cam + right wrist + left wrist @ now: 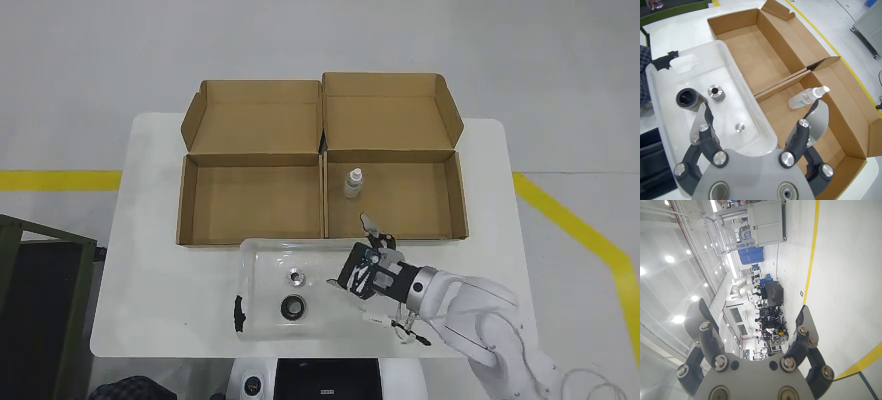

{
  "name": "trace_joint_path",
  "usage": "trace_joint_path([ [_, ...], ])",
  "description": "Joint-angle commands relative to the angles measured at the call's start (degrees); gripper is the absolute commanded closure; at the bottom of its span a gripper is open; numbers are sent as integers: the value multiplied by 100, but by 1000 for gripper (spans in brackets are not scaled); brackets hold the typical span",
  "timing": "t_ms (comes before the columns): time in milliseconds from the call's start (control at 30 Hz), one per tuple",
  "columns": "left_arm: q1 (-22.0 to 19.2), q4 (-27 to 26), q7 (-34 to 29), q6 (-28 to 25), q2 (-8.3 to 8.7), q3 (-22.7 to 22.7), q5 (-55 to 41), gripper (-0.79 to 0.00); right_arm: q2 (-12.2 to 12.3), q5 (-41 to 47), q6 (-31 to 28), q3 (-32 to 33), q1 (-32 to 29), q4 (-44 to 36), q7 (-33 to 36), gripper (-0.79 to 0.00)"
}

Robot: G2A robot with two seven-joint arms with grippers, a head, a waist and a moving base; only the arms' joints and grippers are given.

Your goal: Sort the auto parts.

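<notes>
A clear plastic bin [753,98] [262,246] sits at the table's front and holds three metal parts. They are a bearing sleeve with a dark bore [687,98] [293,307], a small steel cylinder [716,92] [295,275] and a tiny shiny disc [739,126]. My right gripper [761,111] [352,253] hovers open above the bin's right end. One finger is over the bin, the other over the right box's front wall, and nothing is between them. My left gripper [753,309] is open and empty, pointing out into the room.
Two open cardboard boxes stand side by side behind the bin. The left box [250,205] [757,53] is bare inside. The right box [415,205] [831,121] holds a white spray bottle [354,182] [804,98]. Black tape [238,315] [663,61] marks the bin's left rim.
</notes>
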Motion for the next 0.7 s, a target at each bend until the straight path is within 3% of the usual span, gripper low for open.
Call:
trace_joint_path([
  [0,0,0,0,0,0,0,0,-785,15,-131,-89,-76,-119,-38,-12,-785],
  [233,0,0,0,0,0,0,0,-785,50,-663,-131,-292,-396,60,-1,-785],
  [667,0,0,0,0,0,0,0,-785,7,-920,36,-625,-72,467,386,-785],
])
